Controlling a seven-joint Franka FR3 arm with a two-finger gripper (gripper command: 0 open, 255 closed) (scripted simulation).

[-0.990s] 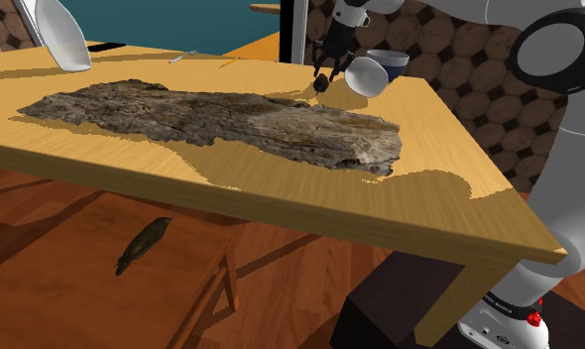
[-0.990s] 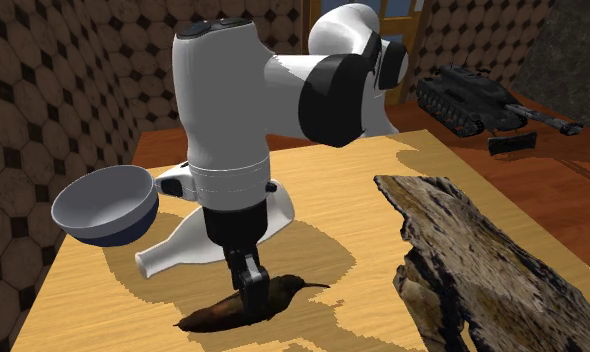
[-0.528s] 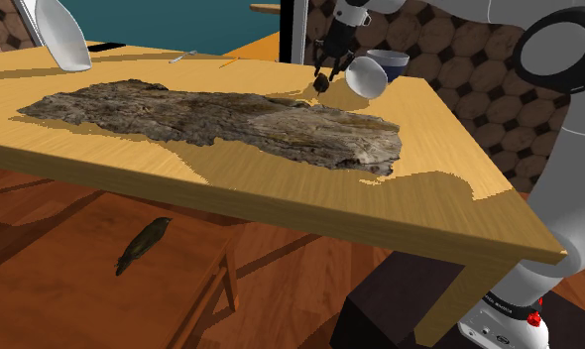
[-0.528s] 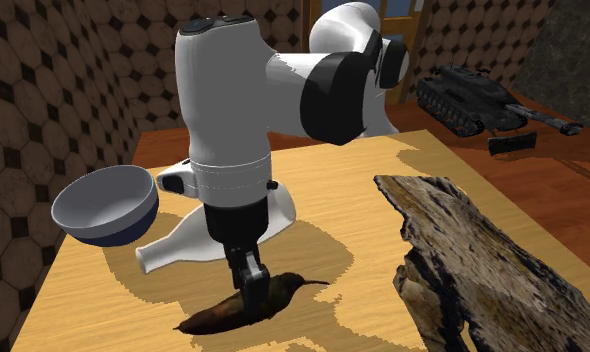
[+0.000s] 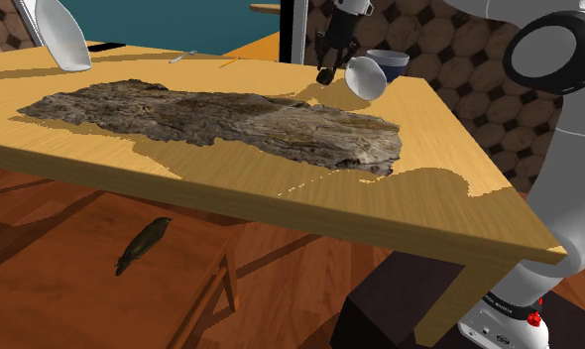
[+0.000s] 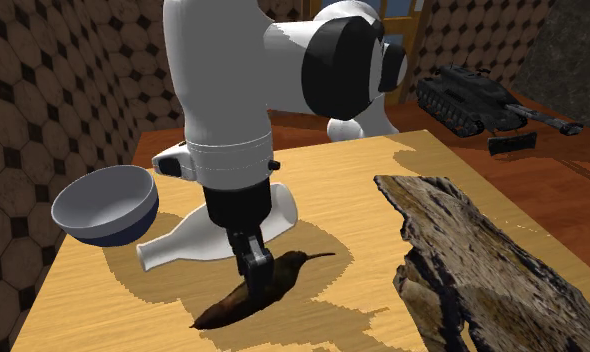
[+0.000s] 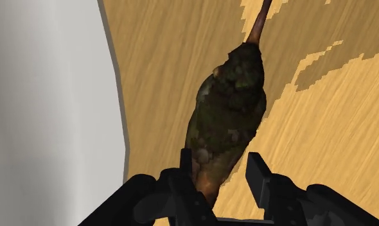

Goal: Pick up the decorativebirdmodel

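Bird model: a dark brown-green piece is seen at the lower middle of the second exterior view, just in front of a white bottle lying on the counter. It is slanted, beak end higher.
Gripper: the jaws are pinched across the bird's body, behind its thickest part.
Handling: it is judged light and rigid. The thin beak and tail are judged fragile.
Hold: the thick mid-body is judged safest. With a rearward grip, pivoting is to be expected.
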